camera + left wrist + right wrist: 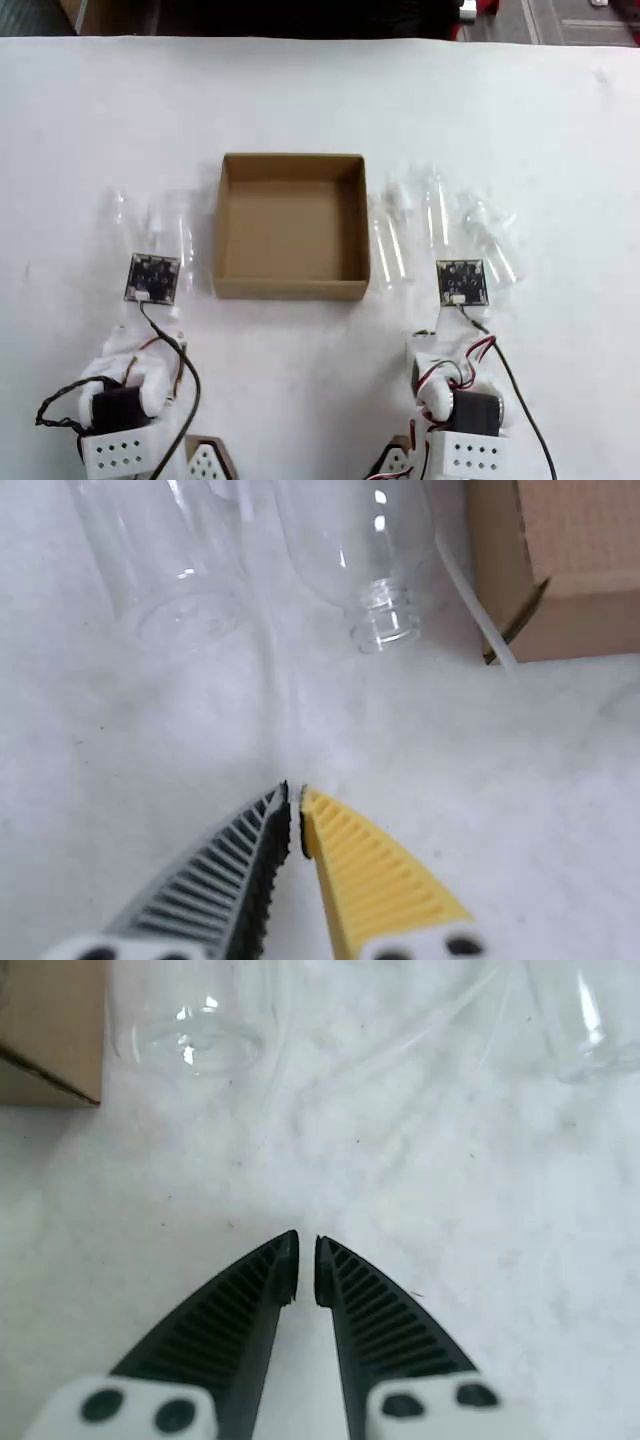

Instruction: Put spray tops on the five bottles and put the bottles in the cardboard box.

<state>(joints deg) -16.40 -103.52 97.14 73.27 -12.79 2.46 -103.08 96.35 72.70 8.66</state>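
The cardboard box (290,289) is sitting open between the arms, no bottle in it yet, likely so either one can reach it. Clear bottles (435,215) are lying on the table (300,100) at both its sides. The left gripper (293,802) and right gripper (305,1260) are hovering short of them, both closed on nothing.

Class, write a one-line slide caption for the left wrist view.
Left arm's shut grey-and-yellow tool over the white table, pointing toward an uncapped clear plastic bottle beside the brown cardboard box.
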